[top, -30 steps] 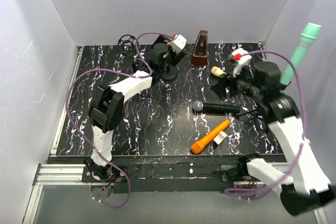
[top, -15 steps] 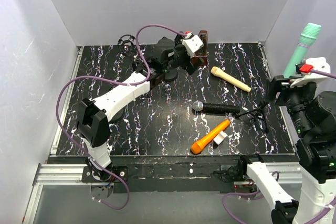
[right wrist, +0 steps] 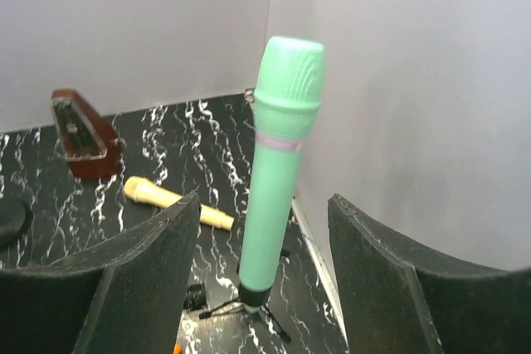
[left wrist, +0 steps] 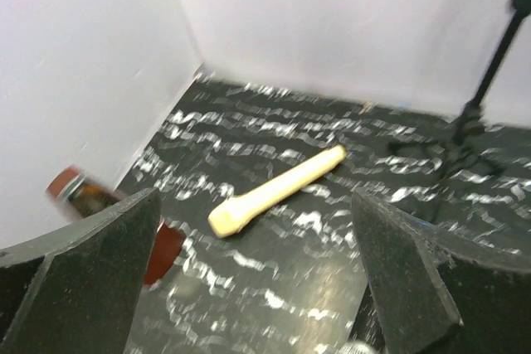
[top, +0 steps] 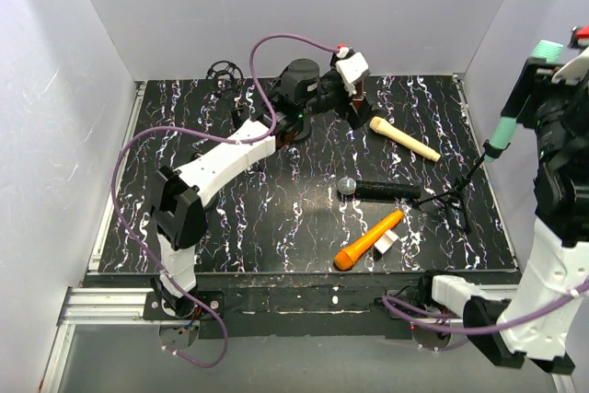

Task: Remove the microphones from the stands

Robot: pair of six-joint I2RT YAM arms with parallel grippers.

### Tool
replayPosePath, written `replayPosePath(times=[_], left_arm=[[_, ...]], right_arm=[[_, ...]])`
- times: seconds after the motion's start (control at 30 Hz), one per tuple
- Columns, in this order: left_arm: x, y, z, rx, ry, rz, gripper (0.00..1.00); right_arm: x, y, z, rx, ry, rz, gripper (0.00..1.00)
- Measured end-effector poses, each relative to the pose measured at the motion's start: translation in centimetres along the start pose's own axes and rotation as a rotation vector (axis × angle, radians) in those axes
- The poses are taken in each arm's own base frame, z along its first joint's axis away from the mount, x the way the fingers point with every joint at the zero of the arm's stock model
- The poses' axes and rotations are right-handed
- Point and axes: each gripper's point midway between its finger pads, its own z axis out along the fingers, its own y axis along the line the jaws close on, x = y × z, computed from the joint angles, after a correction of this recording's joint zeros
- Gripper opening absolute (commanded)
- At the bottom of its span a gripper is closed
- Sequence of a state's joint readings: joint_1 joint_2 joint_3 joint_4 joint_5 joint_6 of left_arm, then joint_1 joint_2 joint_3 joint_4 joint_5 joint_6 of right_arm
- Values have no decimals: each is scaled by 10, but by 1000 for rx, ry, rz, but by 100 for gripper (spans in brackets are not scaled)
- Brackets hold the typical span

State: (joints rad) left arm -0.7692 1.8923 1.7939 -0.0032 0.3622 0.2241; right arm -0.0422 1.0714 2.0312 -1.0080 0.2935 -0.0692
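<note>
Mint-green, the microphone (right wrist: 278, 172) stands upright in its tripod stand (top: 453, 194) at the far right edge of the bench (top: 276, 218), close to the right wall. The stand's clip holds the handle at the bottom, and the grille head points up. The right arm is raised high beside it. In the right wrist view the right pincer (right wrist: 264, 205) is released, with its two dark fingers (right wrist: 141, 279) spread wide. The microphone shaft shows in the gap between them, with clear space on either side, and neither finger touches it.

The left arm stretches across to the back of the bench. The left pincer (left wrist: 255, 195) is also released, splayed wide with nothing in it. It looks down over a beige microphone (top: 405, 139) lying flat on the marbled black surface. A brown metronome (right wrist: 79, 134) stands near the back wall, to the left of the beige microphone.

Nearer the front, a black microphone (top: 379, 190) lies on its side beside the stand's legs. An orange microphone (top: 368, 239) lies at an angle just in front of it.
</note>
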Motion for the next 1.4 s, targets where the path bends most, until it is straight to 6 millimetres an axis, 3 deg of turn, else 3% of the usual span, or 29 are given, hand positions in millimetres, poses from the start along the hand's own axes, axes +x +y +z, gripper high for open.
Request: replayPosePath(times=[0.07,0.17,0.3,0.43,0.5,0.7,0.9,1.17,1.4], left_arm=[[-11,-9,10,55,-58,-21,98],[-22,-31,32,148,-144,-61,98],[-6,-76,58,265,-166,-111,98],[7,-115,64,348,-155,-138,98],[7,-124,64,370,-164,-139,98],[-3,-124,63,381,-204,-149,98],[-15,-131,66,389,-231,-151,98],[-16,-139,68,398,-228,-156,98],[-15,-138,68,398,-224,-163,98]], right_arm=[[-14,-6,7,26,-16,13,70],[-6,-15,10,60,31,22,72],[19,-20,13,73,138,46,72],[39,-18,25,62,204,74,72],[46,-17,34,57,231,85,72],[68,-16,71,49,273,93,67],[66,-12,87,24,249,96,39],[64,-10,90,12,199,94,1],[52,-11,94,11,145,93,1]])
